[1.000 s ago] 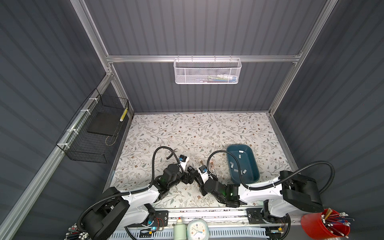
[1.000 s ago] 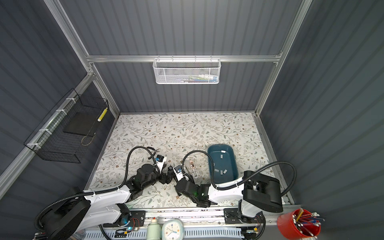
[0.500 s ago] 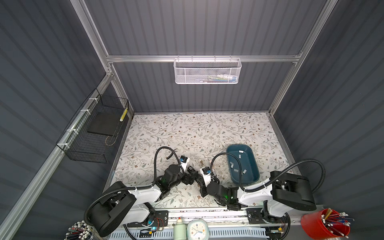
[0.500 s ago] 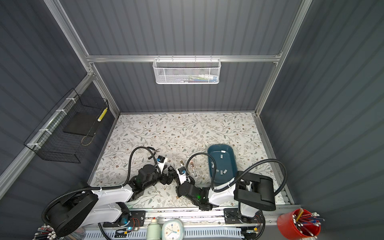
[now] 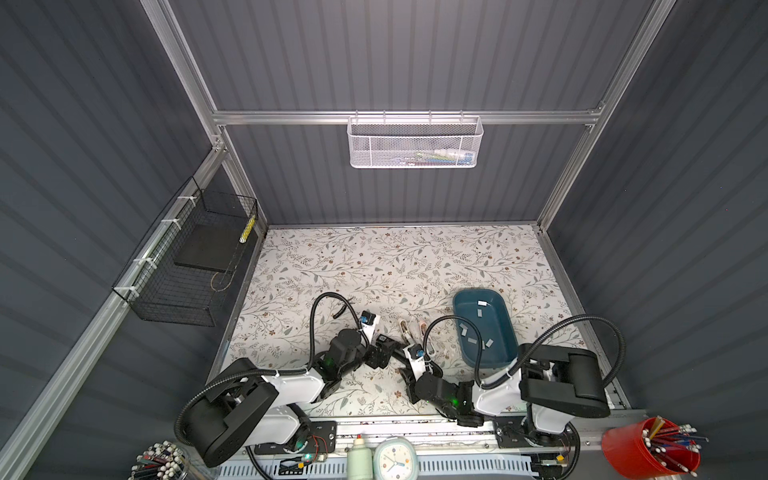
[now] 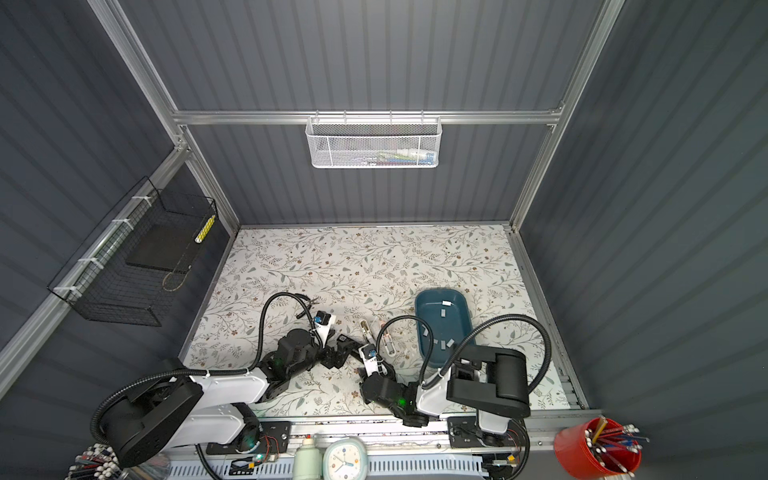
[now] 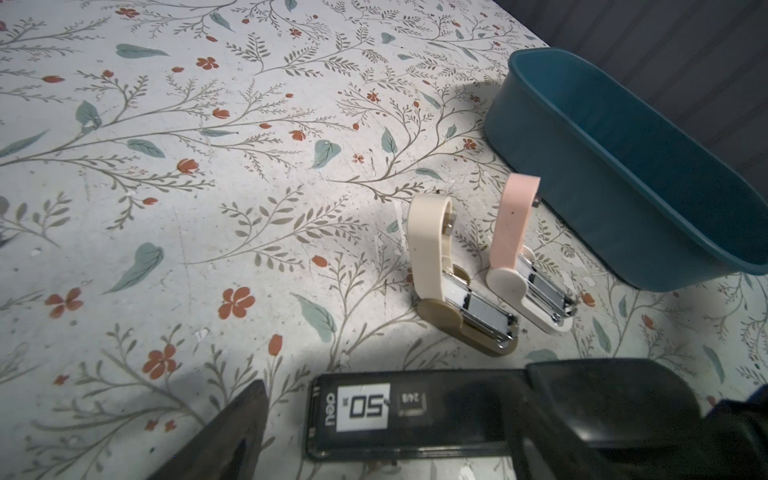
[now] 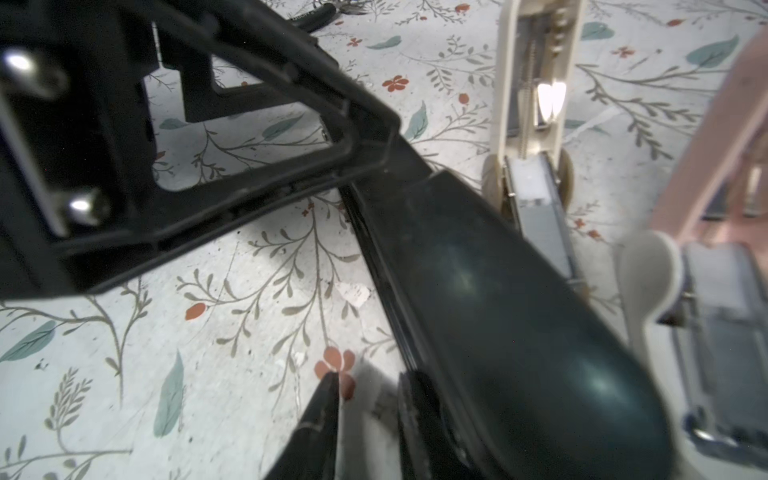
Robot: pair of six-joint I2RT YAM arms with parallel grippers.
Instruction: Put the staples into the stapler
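A black stapler (image 7: 415,417) with a white label lies flat on the floral table (image 7: 166,208); its rounded dark body (image 8: 498,311) fills the right wrist view. My left gripper (image 5: 385,354) stands open around it, one finger (image 7: 237,432) apart from its side. My right gripper (image 8: 370,415) is open a little over bare table, one finger (image 8: 415,419) right beside the stapler's end. The staples (image 5: 473,332), several small grey strips, lie in the blue tray (image 5: 498,361), also in the other top view (image 6: 442,311).
Two small staplers stand hinged open just beyond the black one: a beige stapler (image 7: 449,274) and a pink stapler (image 7: 515,249), next to the tray's wall (image 7: 602,166). Both arms crowd the table's front middle (image 6: 353,357).
My right gripper has drawn back toward the table's front edge and its jaws have parted slightly. The left gripper has stayed wide by the black stapler.
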